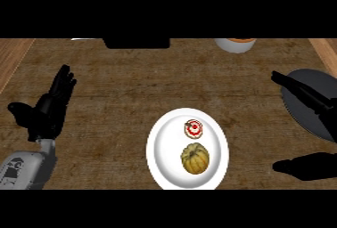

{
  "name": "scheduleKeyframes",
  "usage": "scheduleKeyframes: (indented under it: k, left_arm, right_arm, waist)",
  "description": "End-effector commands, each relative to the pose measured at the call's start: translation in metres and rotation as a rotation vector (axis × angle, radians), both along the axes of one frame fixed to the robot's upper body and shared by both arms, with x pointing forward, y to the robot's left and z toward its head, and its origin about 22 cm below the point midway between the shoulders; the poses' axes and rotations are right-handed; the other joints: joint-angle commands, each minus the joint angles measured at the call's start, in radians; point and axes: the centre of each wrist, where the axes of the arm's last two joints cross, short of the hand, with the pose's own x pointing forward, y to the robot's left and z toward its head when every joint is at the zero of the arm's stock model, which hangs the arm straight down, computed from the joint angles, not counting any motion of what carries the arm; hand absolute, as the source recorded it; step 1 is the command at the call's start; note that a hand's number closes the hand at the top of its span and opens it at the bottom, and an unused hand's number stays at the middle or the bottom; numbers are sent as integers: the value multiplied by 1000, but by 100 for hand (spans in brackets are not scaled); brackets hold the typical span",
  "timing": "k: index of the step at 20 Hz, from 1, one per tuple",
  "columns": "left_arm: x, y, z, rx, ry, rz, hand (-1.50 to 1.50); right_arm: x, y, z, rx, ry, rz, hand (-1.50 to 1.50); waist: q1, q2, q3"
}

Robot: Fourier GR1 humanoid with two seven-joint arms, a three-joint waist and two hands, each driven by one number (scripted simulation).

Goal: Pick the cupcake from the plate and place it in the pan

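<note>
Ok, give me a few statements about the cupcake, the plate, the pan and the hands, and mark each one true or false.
1. The cupcake lies on the white plate. True.
2. It is alone on the plate. False: a yellow ribbed fruit lies beside it, nearer the robot.
3. The pan sits at the view's left. False: the pan is at the right edge, partly under the right hand.
4. The left hand is open and holds nothing. True.
5. The right hand holds the cupcake. False: it is open and apart from the plate.
</note>
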Motion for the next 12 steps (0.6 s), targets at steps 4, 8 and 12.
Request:
scheduleKeyframes:
  k: [4,8,12]
  left_arm:
    - [-7,-2,-8,-4,9,-28,0]
    - [5,-3,13,-4,4,-16,0]
    - [4,-1,9,4,-4,-17,0]
  right_arm:
    - [25,46,50,-108,-40,-19,-150]
    - [16,85,60,-82,36,47,-150]
    - [25,93,29,-36,105,144,-150]
  waist:
    - [23,6,1]
    - [18,4,1]
    - [13,5,2]
